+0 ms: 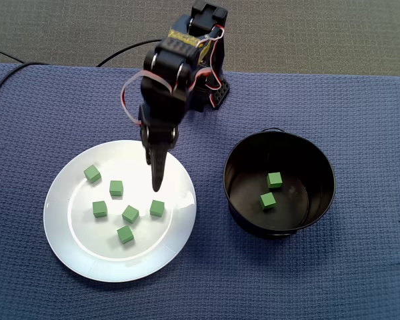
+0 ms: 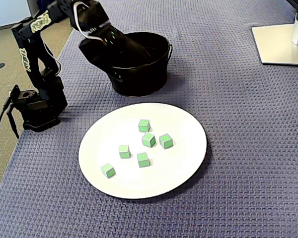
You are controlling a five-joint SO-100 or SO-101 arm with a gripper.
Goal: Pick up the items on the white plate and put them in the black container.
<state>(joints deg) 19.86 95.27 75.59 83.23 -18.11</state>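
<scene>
Several small green cubes (image 1: 130, 213) lie loose on the white plate (image 1: 60, 227) at the left of a fixed view; the same cubes (image 2: 148, 140) and plate (image 2: 188, 124) fill the middle of the other. The black container (image 1: 250, 223) stands to the plate's right and holds two green cubes (image 1: 274, 179). My gripper (image 1: 158, 185) points down over the plate's upper right part, well above the nearest cube (image 1: 157, 208). Its fingers look pressed together with nothing between them. In the other fixed view the gripper (image 2: 148, 55) hangs above the table in front of the container (image 2: 139, 84), dark against dark.
A blue woven cloth covers the table. The arm's base (image 1: 210, 93) stands behind the plate, and in the other fixed view the base (image 2: 37, 111) is at the left. Black cables (image 1: 7, 73) run off the left edge. A white monitor stand (image 2: 283, 44) sits in the far right corner.
</scene>
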